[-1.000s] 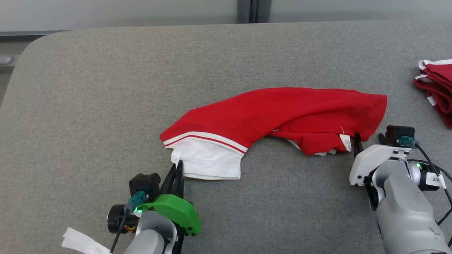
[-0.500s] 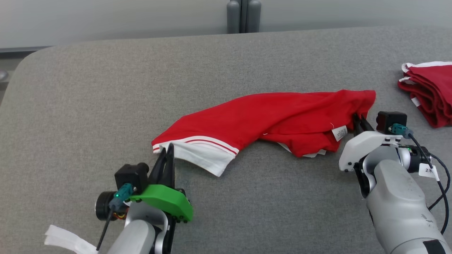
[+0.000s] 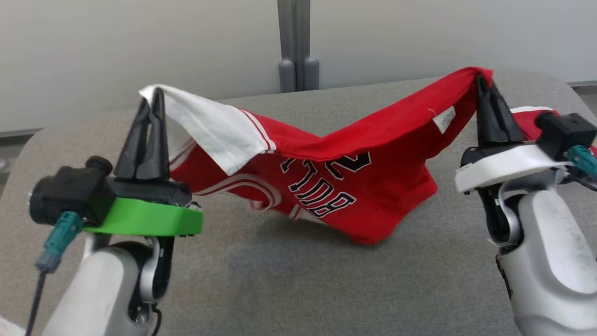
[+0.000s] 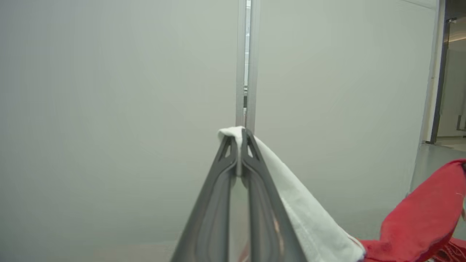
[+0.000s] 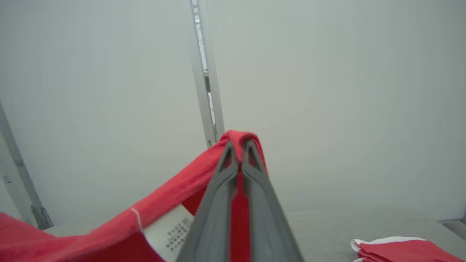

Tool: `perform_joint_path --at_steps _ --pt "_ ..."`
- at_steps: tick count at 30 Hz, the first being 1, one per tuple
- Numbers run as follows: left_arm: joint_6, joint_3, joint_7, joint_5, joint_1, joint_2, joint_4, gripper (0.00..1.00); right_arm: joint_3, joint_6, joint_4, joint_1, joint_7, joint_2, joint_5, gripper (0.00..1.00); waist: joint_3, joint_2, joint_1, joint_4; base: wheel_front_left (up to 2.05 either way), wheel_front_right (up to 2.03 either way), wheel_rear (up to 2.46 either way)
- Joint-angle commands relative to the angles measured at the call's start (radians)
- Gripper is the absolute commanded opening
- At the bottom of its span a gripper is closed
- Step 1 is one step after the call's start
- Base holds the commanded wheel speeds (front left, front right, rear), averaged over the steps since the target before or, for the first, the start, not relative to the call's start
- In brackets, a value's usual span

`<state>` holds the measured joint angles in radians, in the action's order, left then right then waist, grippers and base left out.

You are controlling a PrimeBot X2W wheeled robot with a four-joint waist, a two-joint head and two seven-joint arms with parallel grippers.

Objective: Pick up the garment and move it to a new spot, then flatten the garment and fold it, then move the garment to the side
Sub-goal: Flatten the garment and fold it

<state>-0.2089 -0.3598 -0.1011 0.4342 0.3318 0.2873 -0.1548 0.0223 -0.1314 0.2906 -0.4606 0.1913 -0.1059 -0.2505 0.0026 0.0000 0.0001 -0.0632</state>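
Both arms are up, fingers pointing skyward. The left gripper (image 3: 157,93) has its two dark fingers pressed together on the white edge of the red garment (image 3: 373,144), cloth pinched right at the tips and folding over them. Across the way, the right gripper (image 3: 480,80) is clamped the same way on a red corner, with a white label (image 3: 444,119) hanging just beside it. Between them the garment sags in a wide swag — black-and-white lettering showing, its lowest point down by the grey table (image 3: 298,289), touching or not I can't tell. A folded red pile (image 5: 397,251) lies off to the right.
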Motion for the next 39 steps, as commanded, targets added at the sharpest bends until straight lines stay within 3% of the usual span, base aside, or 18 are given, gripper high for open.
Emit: perform_joint_path --at_steps 1,6,11,16,19,24,29,34,39 --pt "-0.009 0.008 0.010 -0.014 0.025 0.022 -0.051 0.00 -0.003 0.002 -0.093 0.043 -0.028 -0.010 -0.015 0.00 -0.046 0.0000 -0.0001 -0.031 0.00 0.00 0.00" --pt "-0.028 0.040 0.060 -0.068 0.074 0.089 -0.261 0.00 -0.059 0.002 -0.488 0.158 -0.146 -0.024 -0.036 0.00 -0.067 0.0000 -0.0001 -0.047 0.00 0.00 0.00" --pt "-0.030 0.063 0.130 -0.119 0.147 0.146 -0.442 0.00 -0.114 0.001 -0.791 0.223 -0.242 -0.011 -0.037 0.00 -0.072 0.0000 -0.0001 -0.064 0.00 0.00 0.00" --pt "-0.015 0.060 0.220 -0.138 0.217 0.180 -0.540 0.00 -0.143 0.001 -0.965 0.249 -0.308 -0.002 -0.036 0.00 -0.056 0.0000 -0.0001 -0.083 0.00 0.00 0.00" --pt "-0.011 0.046 0.265 -0.126 0.242 0.179 -0.540 0.00 -0.156 0.001 -0.992 0.261 -0.346 0.004 -0.044 0.00 -0.031 0.0000 -0.0001 -0.092 0.00 0.00 0.00" --pt "-0.008 0.033 0.296 -0.051 0.267 0.138 -0.461 0.00 -0.177 0.001 -0.933 0.253 -0.370 0.014 -0.086 0.00 0.067 0.0000 -0.0001 -0.092 0.00 0.00 0.00" --pt "0.049 0.025 0.299 -0.011 0.397 0.121 -0.272 0.00 -0.160 0.001 -0.746 0.119 -0.354 0.008 -0.107 0.00 0.235 0.0000 -0.0001 -0.086 0.00 0.00 0.00" --pt "0.121 0.021 0.281 -0.029 0.685 0.096 0.030 0.00 -0.109 0.001 -0.425 -0.209 -0.295 -0.041 -0.048 0.00 0.365 0.0000 -0.0001 -0.085 0.00 0.00 0.00" --pt "0.126 0.045 0.143 -0.098 1.021 0.050 0.362 0.00 -0.110 0.001 -0.076 -0.612 -0.126 -0.017 0.072 0.00 0.456 0.0000 -0.0001 -0.077 0.00 0.00 0.00"
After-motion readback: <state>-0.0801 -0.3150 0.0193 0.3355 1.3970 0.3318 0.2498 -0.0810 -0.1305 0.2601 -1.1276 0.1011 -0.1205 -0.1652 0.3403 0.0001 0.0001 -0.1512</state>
